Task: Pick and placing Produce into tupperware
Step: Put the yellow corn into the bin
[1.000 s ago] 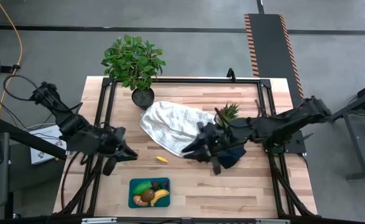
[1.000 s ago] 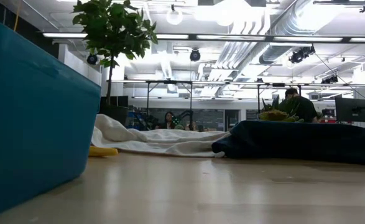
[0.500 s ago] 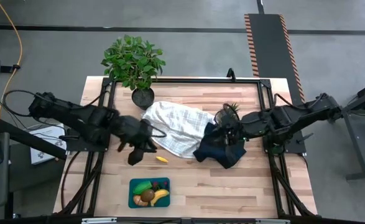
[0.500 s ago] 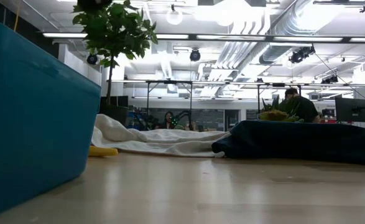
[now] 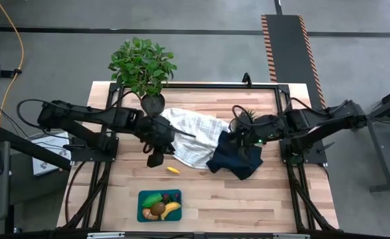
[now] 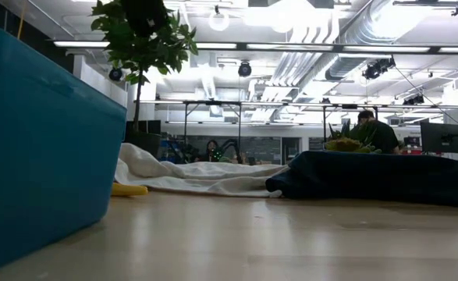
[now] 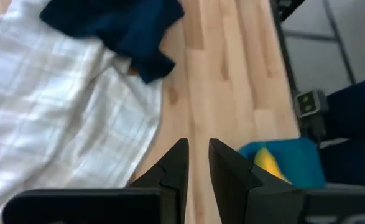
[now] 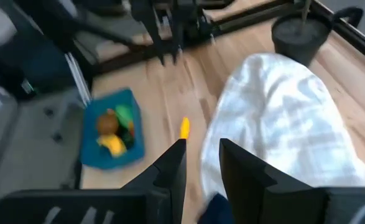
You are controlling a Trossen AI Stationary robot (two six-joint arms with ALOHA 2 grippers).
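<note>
The teal tupperware stands near the table's front edge with a banana, a green piece and a brown ball in it. One small yellow produce piece lies on the bare wood between the tupperware and the white checked cloth. My left gripper hangs above the wood at the cloth's near-left edge, its fingers a narrow gap apart with nothing between them. My right gripper hovers over the far edge of the navy cloth, fingers slightly apart and empty.
A leafy potted plant stands at the table's far left. A small spiky green piece sits by the navy cloth's far edge. A black frame rims the table. Bare wood lies right of the tupperware.
My left gripper has swung from the table's left edge toward the middle, turning as it went, and now hangs by the white cloth. My right gripper has drawn back from over the navy cloth's near part toward the far right. Both cloths and the produce lie as before.
</note>
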